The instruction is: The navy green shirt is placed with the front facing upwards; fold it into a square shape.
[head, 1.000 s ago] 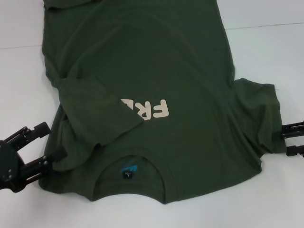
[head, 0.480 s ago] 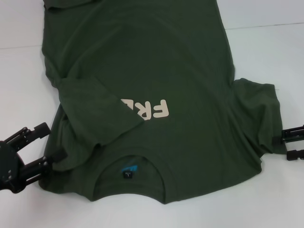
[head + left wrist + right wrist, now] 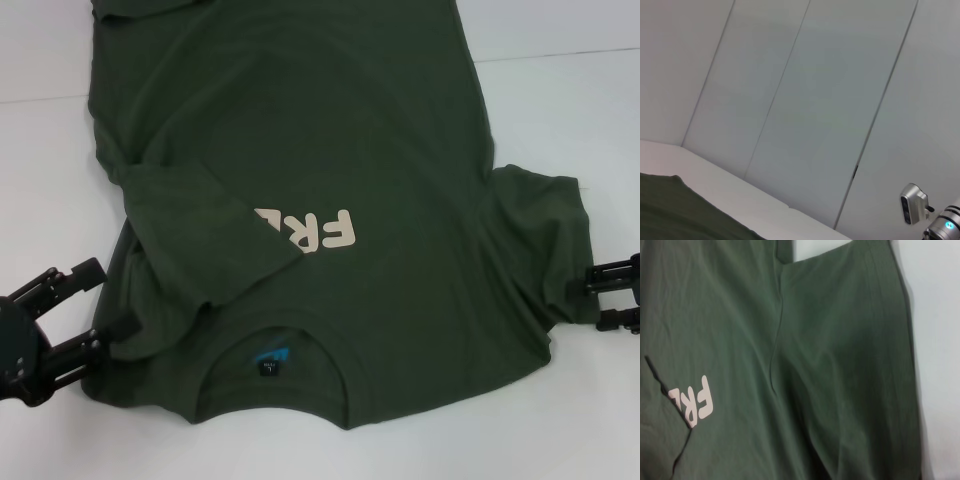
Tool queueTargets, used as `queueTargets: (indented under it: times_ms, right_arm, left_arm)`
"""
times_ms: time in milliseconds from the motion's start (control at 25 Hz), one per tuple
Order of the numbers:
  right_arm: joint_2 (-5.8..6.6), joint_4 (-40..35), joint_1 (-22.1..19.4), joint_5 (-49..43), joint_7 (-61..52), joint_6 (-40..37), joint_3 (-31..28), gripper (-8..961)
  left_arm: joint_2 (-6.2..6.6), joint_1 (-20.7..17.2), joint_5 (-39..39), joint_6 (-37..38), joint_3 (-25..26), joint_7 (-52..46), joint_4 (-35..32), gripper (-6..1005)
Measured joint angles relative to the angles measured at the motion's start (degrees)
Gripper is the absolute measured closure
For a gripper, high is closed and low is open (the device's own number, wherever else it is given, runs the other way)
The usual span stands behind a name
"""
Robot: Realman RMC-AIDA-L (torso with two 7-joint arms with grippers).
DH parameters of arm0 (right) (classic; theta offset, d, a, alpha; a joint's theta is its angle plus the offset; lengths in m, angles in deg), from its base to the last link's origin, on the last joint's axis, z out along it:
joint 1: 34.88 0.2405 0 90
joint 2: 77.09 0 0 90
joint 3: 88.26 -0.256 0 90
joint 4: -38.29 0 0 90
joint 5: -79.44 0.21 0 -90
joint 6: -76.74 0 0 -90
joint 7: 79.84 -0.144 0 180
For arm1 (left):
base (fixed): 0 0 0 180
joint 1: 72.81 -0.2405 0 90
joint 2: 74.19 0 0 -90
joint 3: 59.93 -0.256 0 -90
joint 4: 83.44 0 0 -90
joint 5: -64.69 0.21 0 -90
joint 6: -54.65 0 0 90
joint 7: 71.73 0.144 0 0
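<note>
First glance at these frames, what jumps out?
The green shirt fills the white table, its left sleeve folded in over the cream print so only part of the lettering shows. The right sleeve lies spread out. The left gripper, open, sits at the shirt's near left edge, and the right gripper at the right sleeve's hem.

I have the left gripper (image 3: 100, 305) raised at my near left, its 2 fingers (image 3: 85, 272) spread apart. The right gripper (image 3: 605, 298) sits at the far right edge, fingers also parted, reaching inward.
</note>
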State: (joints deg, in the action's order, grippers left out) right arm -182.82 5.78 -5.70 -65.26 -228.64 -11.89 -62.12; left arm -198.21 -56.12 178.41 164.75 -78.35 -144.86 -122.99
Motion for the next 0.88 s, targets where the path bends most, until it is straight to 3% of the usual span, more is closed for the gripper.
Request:
queueTargets:
  times_ms: [880]
  right_arm:
    - [-0.29,0.6,0.0,0.1,0.6,1.8,-3.1,232]
  left_arm:
    - [0.0,0.0,0.0,-0.2,0.1,0.0,-0.1,159]
